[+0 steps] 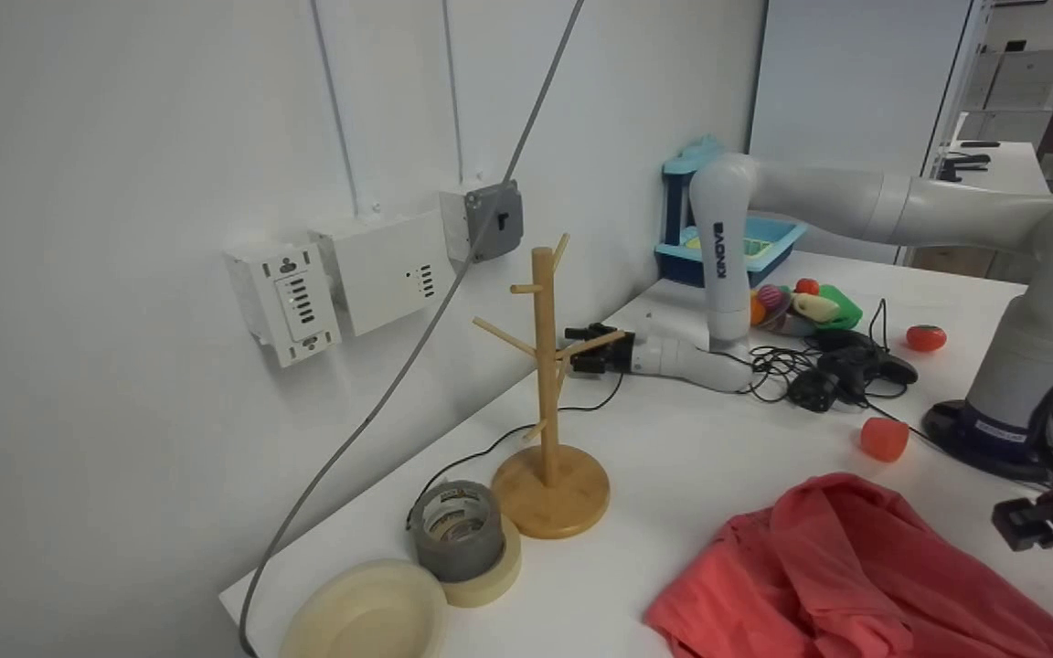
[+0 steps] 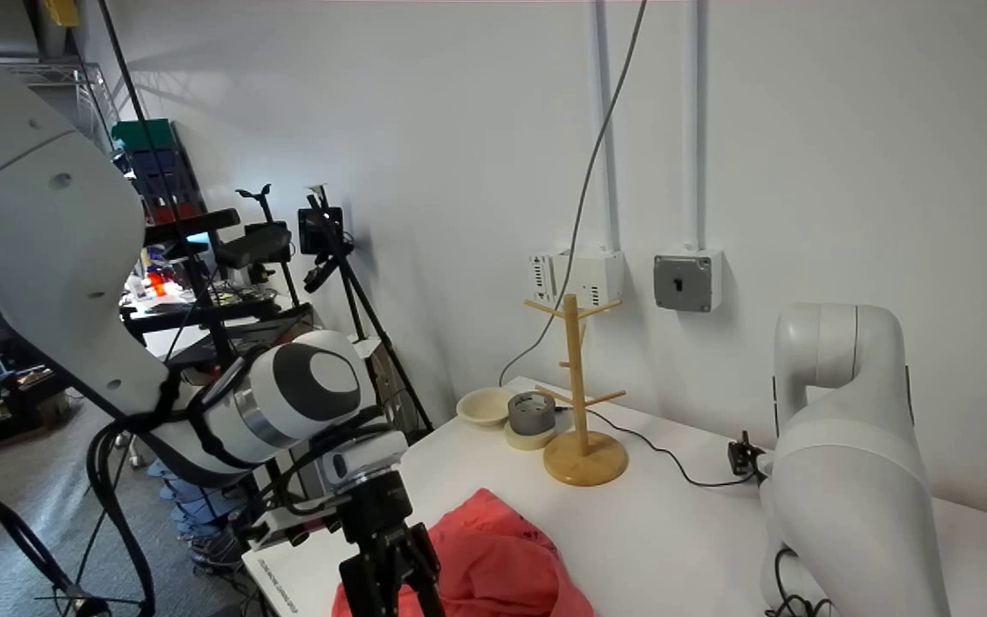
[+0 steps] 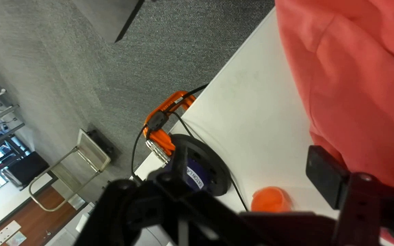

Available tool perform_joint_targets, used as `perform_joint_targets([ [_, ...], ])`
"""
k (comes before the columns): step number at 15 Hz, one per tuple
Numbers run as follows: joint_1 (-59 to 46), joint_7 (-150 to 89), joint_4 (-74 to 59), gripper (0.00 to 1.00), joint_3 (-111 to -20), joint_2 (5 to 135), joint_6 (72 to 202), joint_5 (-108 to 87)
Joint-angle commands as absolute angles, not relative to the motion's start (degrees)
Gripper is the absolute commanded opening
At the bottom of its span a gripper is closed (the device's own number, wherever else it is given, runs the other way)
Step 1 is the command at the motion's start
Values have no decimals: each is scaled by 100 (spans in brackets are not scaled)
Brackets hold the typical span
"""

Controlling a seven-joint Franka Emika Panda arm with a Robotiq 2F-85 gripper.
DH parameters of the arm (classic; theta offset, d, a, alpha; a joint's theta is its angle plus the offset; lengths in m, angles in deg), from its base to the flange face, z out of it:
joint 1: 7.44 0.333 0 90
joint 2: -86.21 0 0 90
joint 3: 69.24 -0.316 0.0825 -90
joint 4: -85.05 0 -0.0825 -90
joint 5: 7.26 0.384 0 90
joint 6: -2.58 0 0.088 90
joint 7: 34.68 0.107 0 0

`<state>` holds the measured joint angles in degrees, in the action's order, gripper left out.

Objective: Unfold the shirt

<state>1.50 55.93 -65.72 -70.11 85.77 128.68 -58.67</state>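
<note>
The shirt [image 1: 842,585] lies crumpled on the white table [image 1: 673,429] in both exterior views, ridged with folds, apart from the wooden mug tree [image 1: 547,366] and near the orange cup [image 1: 884,440]. My gripper [image 3: 251,169] has its jaws parted, holding nothing; in the wrist view 1 finger [image 3: 326,179] overlaps the cloth's border, though I cannot tell whether it touches.

I expect the fabric to be light, limp and hard to damage, with folds that cling to each other. Lifting from the middle would likely only bunch it. I would rather take a free edge, perhaps the border near the seam [image 3: 324,34], pinching just the top layer; how many layers lie there, I cannot see. Pressing down hard could jam my tips against the tabletop, so a shallow pinch and a slow outward draw seem best.
</note>
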Motion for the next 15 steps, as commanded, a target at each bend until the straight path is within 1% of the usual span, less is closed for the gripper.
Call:
perform_joint_targets([
  [1, 11, 5420, -6298, 100, -7197, 8754, 12897, -5721],
  [8, -20, 5513, -5291, 100, -7244, 8212, 13287, -5439],
  [15, 103, 5388, -4533, 100, -7275, 7100, 14009, -5059],
])
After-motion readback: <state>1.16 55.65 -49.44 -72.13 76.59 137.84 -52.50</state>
